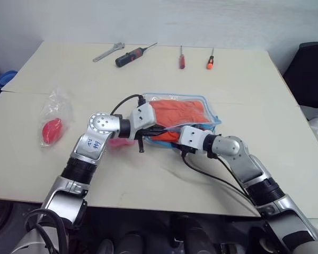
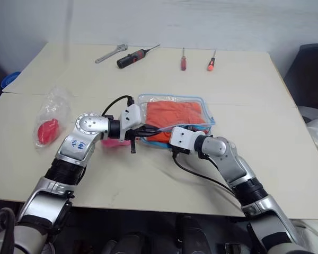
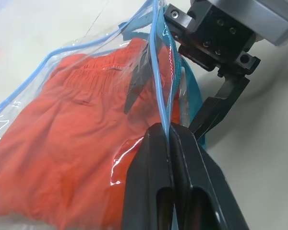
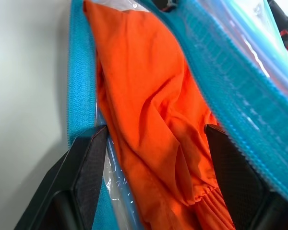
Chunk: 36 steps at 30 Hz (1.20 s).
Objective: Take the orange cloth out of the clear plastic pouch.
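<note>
On desk: pouch [image 1: 209, 108] unzipped, cloth [image 1: 177, 114] inside
Left gripper [image 3: 170, 139]: clenched on pouch lip
Right gripper [image 4: 156, 143]: spread around cloth, not gripping
Left: grip, pull cloth out

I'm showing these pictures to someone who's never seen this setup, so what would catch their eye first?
The bright orange cloth inside the clear plastic pouch at mid-table stands out first. Both arms meet at the pouch's near edge: the left gripper is shut on its upper flap, lifting the mouth, while the right gripper is open with a finger on either side of the cloth at the opening. Left of them lies a crinkly bag with a red ball.
</note>
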Motion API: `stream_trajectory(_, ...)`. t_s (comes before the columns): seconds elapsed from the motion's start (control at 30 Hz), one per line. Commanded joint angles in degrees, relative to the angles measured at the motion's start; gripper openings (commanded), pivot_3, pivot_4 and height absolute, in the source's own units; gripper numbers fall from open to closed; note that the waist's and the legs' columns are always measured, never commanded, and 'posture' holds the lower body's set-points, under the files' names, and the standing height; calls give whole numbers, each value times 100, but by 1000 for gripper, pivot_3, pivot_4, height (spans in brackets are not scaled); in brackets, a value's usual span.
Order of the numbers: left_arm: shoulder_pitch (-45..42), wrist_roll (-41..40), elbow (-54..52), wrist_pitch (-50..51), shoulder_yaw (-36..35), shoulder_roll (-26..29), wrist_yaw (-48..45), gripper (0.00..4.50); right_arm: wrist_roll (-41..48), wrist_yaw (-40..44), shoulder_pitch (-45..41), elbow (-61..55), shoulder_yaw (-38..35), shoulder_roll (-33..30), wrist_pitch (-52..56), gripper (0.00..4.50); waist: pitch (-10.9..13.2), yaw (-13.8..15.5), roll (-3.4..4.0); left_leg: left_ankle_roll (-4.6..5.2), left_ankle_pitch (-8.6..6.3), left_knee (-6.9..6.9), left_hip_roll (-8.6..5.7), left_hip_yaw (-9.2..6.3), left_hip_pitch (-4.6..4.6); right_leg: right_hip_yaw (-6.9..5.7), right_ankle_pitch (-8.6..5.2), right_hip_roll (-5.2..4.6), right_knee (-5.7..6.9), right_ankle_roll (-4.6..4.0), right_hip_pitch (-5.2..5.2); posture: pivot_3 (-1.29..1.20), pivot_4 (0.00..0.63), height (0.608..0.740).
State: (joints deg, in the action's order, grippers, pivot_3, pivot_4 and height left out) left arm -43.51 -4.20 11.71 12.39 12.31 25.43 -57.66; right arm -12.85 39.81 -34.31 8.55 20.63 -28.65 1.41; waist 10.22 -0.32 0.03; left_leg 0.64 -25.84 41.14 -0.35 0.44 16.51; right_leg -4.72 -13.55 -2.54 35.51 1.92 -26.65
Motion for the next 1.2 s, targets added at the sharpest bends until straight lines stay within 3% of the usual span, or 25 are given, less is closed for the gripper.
stream_trajectory(0.03, -77, -36, -150, -105, -51, 35, -13, 0, -263, -77, -36, 384, 34, -60, -43, 2459, 0, 3, 0, 0, 0, 0, 0, 0, -1, 0, 0, 0, 1, 0, 0, 0, 150, 740)
stream_trajectory(0.23, -24, -35, -149, -135, -50, 56, 4, 0, -172, 92, -14, 455, 53, -31, -39, 440, 0, 5, 0, 0, 0, 4, 0, 0, -1, 0, 0, -2, 3, 0, 1, 0, 150, 740)
stream_trajectory(0.3, 0, -33, -161, -139, -41, 58, 12, 0, -155, 114, 6, 436, 48, -23, -28, 40, 0, 6, 0, 0, 0, 3, 0, -1, -1, 0, 0, -2, 3, 0, 1, 0, 150, 740)
stream_trajectory(0.57, -26, 96, 113, -262, -18, 52, 138, 0, -153, 38, 83, 171, -10, 4, 31, 40, 0, 7, 0, 0, 0, 3, 0, -1, -1, 0, 0, -2, 3, 0, 1, 0, 150, 740)
stream_trajectory(0.77, -283, 307, 839, -269, -125, -192, 749, 0, 231, 406, 336, -1046, -149, -90, 166, 40, 0, 26, 0, 0, 0, 2, 0, -4, 2, -3, 0, -2, -1, 0, 0, 0, 150, 740)
stream_trajectory(1.2, -816, 465, 1948, -654, -291, -399, 1508, 0, 782, 1439, 1604, -2540, -306, -1077, -203, 40, 0, 24, -1, -1, -1, -2, -2, -11, 7, -15, 0, -2, -7, 1, 1, 0, 150, 740)
